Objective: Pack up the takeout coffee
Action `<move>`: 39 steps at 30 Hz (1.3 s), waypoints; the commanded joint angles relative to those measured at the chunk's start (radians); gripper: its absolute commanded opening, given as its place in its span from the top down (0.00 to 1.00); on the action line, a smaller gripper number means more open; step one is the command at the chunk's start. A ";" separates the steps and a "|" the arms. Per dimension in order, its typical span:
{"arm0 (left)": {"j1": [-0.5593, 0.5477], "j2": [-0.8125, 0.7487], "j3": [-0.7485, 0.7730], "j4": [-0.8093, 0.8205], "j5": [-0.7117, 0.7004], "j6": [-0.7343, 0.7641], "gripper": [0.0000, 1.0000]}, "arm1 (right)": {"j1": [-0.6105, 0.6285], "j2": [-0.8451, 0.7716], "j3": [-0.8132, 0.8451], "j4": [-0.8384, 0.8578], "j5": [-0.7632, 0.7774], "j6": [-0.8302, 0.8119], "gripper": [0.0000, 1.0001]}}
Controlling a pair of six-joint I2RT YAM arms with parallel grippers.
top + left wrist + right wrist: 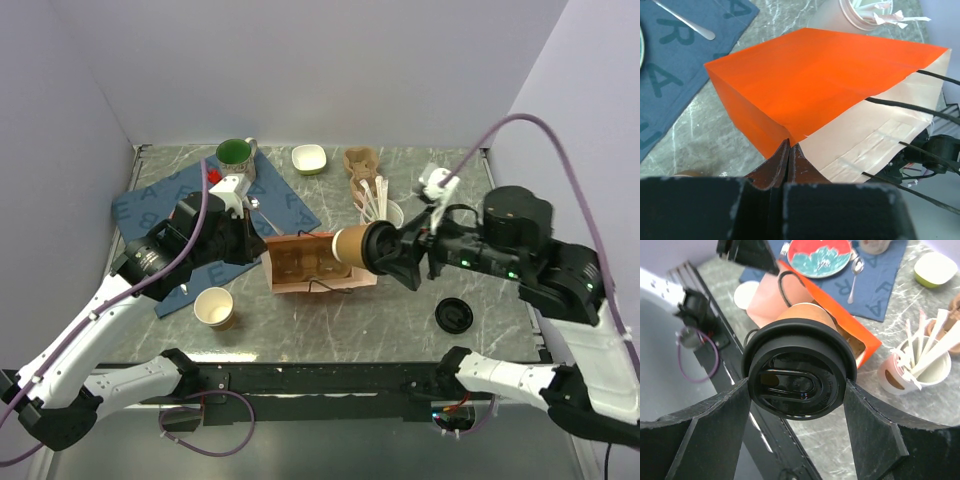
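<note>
The takeout coffee (352,247), a brown paper cup with a black lid (799,385), is held on its side. Its base points left at the open mouth of an orange paper bag (315,268) standing on the table. My right gripper (385,250) is shut on the cup at the lid rim, one finger on each side (797,385). My left gripper (255,243) is shut on the bag's left edge. In the left wrist view its fingers (789,146) pinch the bag's orange side (810,80). How far the cup's base reaches into the bag is hidden.
A lidless tan cup (214,307) stands front left and a loose black lid (453,315) lies front right. A white cup of stirrers (385,212) stands behind the bag. A blue mat (150,205), green mug (236,153), white bowl (309,158) and red plate (820,257) are at the back.
</note>
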 commanded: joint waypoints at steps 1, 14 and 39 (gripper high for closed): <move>-0.002 -0.017 0.008 0.058 0.053 0.013 0.99 | 0.076 0.056 0.035 -0.002 0.080 -0.081 0.51; -0.002 0.027 0.009 0.044 0.055 0.030 0.99 | 0.251 0.101 -0.006 -0.021 0.228 -0.154 0.53; -0.001 0.040 -0.003 0.036 0.076 0.013 0.99 | 0.269 -0.017 -0.170 0.002 0.424 -0.064 0.55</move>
